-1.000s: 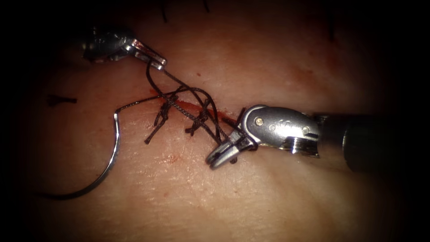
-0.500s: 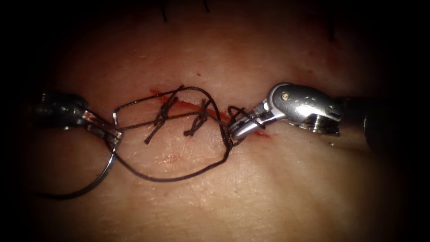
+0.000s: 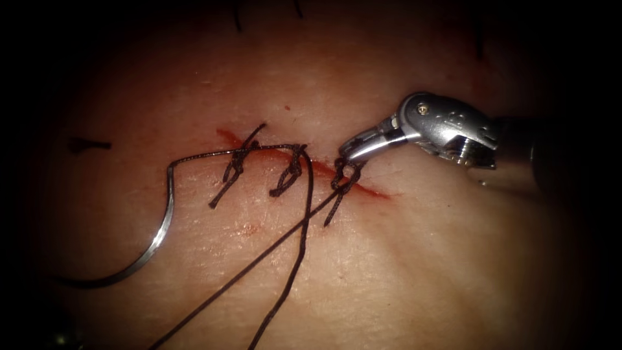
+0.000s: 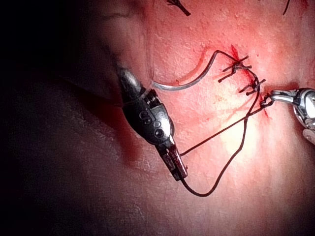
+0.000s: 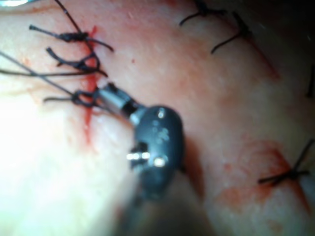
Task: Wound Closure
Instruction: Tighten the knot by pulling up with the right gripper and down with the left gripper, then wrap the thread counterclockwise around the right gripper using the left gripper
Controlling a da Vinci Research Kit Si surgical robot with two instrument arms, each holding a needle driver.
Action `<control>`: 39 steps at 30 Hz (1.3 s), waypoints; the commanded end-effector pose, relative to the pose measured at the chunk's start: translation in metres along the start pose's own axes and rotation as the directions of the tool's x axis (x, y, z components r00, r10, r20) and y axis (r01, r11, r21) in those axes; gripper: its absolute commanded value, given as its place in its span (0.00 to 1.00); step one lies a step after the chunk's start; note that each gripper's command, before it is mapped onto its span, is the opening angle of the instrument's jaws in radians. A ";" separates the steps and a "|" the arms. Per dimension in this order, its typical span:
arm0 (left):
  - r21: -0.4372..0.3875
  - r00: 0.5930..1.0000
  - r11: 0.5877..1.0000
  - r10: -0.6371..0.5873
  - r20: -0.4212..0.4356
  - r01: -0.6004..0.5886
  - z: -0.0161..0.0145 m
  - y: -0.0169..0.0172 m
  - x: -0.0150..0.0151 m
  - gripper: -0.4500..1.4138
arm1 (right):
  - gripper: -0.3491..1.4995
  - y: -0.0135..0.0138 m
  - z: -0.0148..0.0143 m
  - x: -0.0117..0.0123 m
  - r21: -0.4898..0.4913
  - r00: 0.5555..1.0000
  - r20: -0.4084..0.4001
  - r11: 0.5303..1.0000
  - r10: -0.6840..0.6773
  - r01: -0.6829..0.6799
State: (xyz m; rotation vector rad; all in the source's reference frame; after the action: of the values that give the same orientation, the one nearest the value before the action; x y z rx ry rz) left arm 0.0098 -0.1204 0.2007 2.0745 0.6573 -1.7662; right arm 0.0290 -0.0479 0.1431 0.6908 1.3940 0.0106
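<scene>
Endoscope view, right tool [image 3: 346,150] gripping thread [image 3: 285,249], needle [image 3: 155,240] loose

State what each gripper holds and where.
Left gripper: thread, at its free run. Right gripper: thread at the knot. Needle lies loose on tissue.

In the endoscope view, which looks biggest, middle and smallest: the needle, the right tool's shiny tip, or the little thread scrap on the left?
1. needle
2. right tool, its metal head
3. thread scrap
</scene>
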 end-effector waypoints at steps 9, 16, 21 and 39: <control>-0.014 1.000 1.000 -0.021 0.011 0.021 0.0027 0.0056 0.0000 0.00 | 0.00 0.0005 0.0009 -0.0021 0.002 1.000 0.007 1.000 -0.015 0.015; -0.011 0.999 0.999 -0.035 0.020 0.035 0.0038 0.0079 -0.0005 0.00 | 0.00 0.0004 0.0008 -0.0033 -0.007 1.000 0.008 1.000 -0.011 0.011; -0.002 0.999 0.999 -0.040 0.012 0.040 0.0043 0.0097 -0.0005 0.00 | 0.00 0.0002 0.0006 -0.0034 -0.016 1.000 0.009 1.000 -0.011 0.011; 0.042 0.997 0.997 -0.072 -0.017 0.072 0.0068 0.0155 -0.0026 0.00 | 0.00 0.0034 -0.0048 -0.0059 -0.260 0.995 0.103 0.965 0.007 0.020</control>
State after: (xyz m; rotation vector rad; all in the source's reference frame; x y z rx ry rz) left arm 0.0130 -0.1362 0.2012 2.1199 0.7037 -1.8261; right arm 0.0241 -0.0456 0.1492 0.4552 1.2631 0.1544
